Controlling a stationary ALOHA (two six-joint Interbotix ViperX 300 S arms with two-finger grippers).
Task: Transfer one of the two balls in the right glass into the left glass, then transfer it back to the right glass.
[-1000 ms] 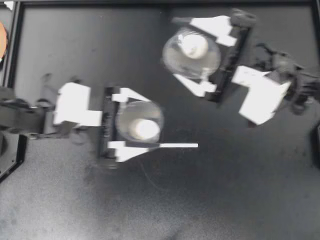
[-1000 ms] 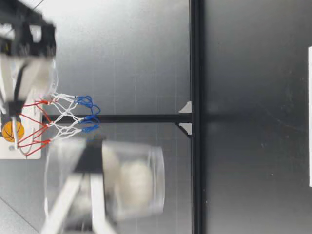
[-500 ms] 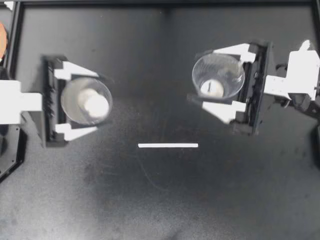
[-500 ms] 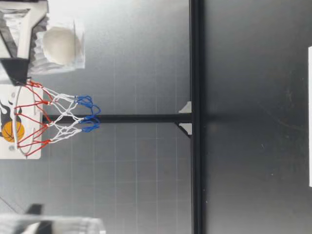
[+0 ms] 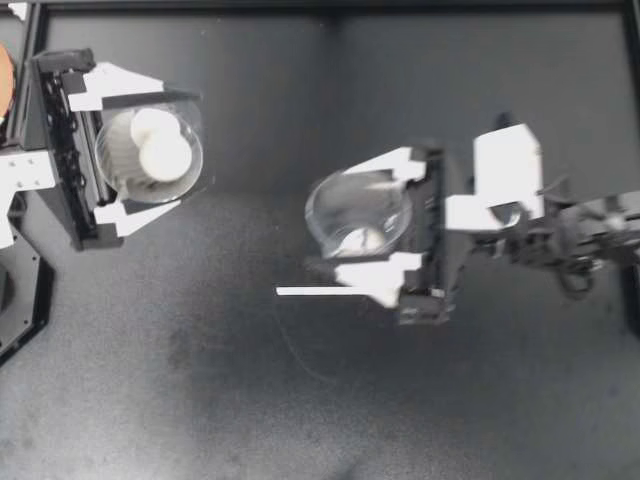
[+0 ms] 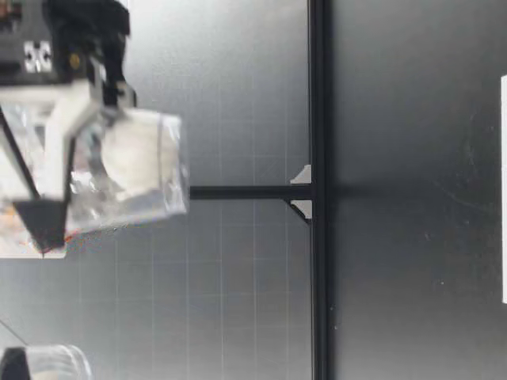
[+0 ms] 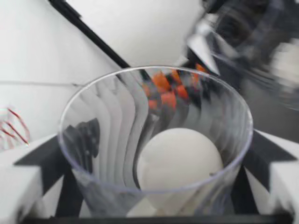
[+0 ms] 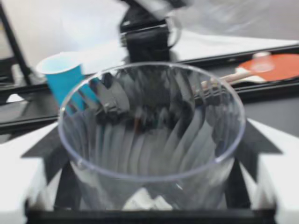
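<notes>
Two white balls sit in the left glass, clamped in my left hand, which has backed off to the dark counter's left edge. A third ball is in the right glass, gripped by my right hand, which slid in to mid-counter over the white strip's end. Plenty of bare counter between the two

Two white balls lie inside the left glass (clear, ribbed).

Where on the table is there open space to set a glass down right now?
Widest bare stretch: the table beyond the white strip, away from both glasses. Also bare between the left glass and right glass. Crowded at mid-table where my right gripper holds its glass, and at the corner by my left gripper.
</notes>
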